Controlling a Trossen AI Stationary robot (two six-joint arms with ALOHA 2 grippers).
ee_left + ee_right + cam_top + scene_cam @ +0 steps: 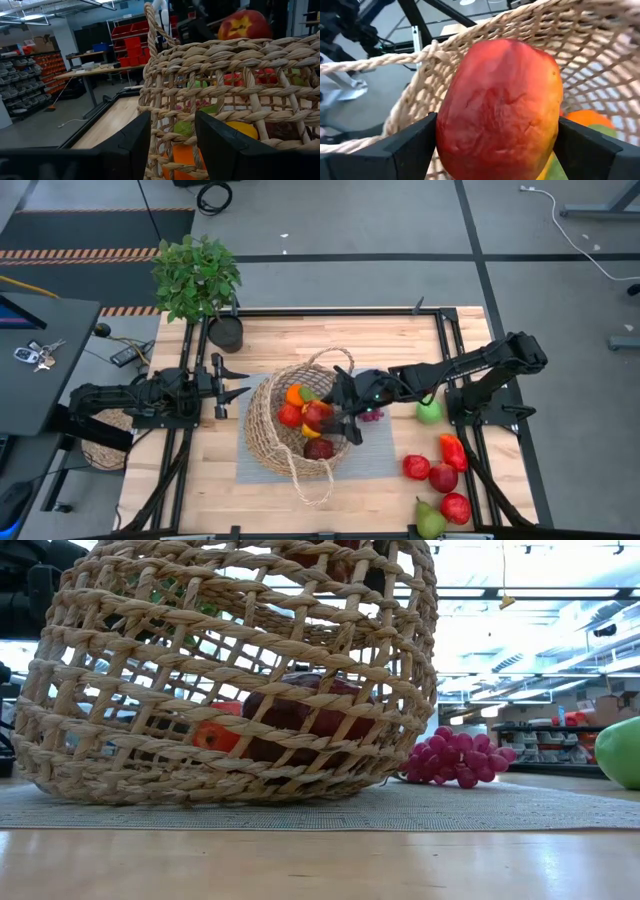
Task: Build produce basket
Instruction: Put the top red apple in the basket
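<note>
High view, frame centre: right gripper [327, 416] hangs over the round tan wicker basket [262, 430], jaws spread wide around a red-yellow mango-like fruit [502, 107]. Left gripper [243, 380], fingers parted and empty, waits beside the basket's left rim.

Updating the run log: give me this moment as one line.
right end effector: holding red-yellow fruit over basket | left end effector: open, waiting beside basket | grapes: on mat

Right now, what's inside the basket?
The basket holds an orange, red fruit and a dark plum. The right gripper holds a red-yellow fruit above them, hiding whatever lies underneath it.
</note>
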